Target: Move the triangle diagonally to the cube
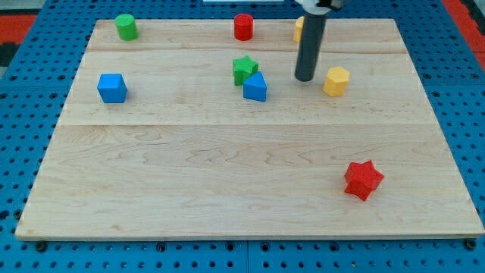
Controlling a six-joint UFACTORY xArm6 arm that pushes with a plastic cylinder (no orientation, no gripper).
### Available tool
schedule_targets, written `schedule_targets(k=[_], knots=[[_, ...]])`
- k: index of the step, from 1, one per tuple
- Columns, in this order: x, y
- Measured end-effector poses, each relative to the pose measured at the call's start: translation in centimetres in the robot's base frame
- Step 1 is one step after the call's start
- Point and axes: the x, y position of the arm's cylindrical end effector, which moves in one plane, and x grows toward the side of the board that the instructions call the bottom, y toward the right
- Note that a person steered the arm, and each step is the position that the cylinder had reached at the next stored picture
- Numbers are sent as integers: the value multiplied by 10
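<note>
Currently my tip (305, 78) rests on the wooden board (227, 189), between the blue triangle (255, 88) on the view's left and the yellow hexagon (336, 80) on the view's right, touching neither. No gripper present; rod only. Green star (244, 70) touches the triangle's upper-left side. Blue cube (112, 88) sits well apart at the view's left. Green cylinder (126, 26) and red cylinder (242, 26) stand along the top edge; another yellow block (298, 29) is partly hidden behind the rod. Red star (363, 180) lies toward lower right.

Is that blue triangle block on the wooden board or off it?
On it. The blue triangle sits on the wooden board toward the view's top, touching the green star, with my tip apart on its right.
</note>
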Motion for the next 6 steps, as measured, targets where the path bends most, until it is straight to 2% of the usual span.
schedule_targets(k=[1, 2, 3, 5, 6], knots=[[15, -48], [-7, -61], [10, -88], [96, -76], [113, -94]])
